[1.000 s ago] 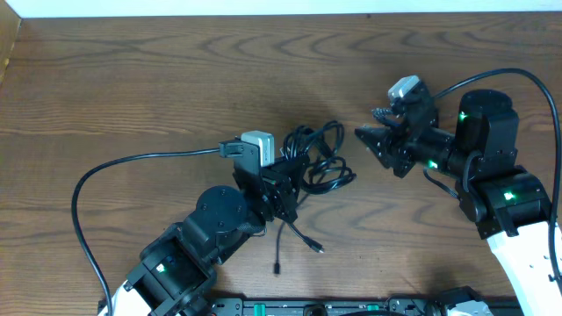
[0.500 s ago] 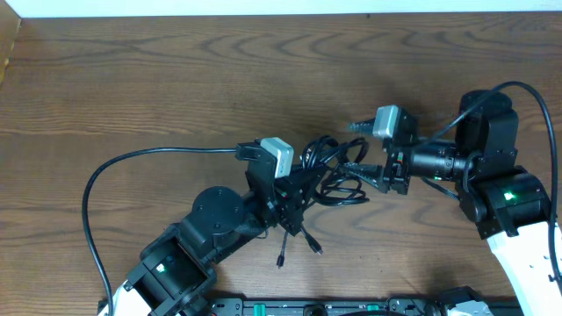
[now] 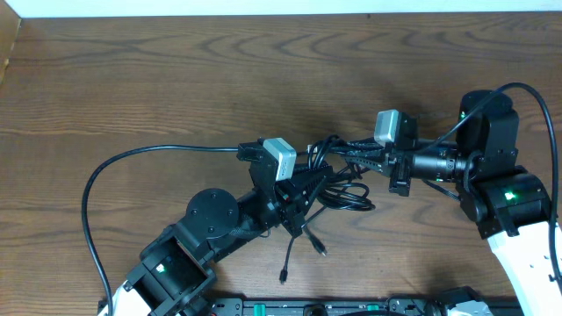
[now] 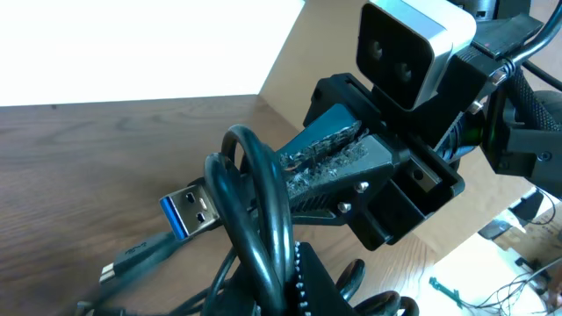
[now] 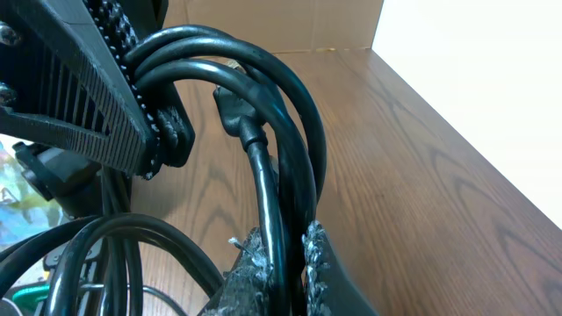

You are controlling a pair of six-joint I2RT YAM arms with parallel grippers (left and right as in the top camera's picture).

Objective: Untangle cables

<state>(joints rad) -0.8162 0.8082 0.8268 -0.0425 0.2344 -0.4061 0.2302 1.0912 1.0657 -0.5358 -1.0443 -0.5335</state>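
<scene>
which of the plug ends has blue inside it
The flat USB plug poking out left of the looped cables in the left wrist view: its opening is bright blue. The smaller plug below it is plain black.

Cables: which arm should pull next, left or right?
Probably right: the right gripper is shut on strands looping out of the cables, while the left gripper clamps the bunch and can serve as the anchor.

Cables sit over the table (centre-front).
</scene>
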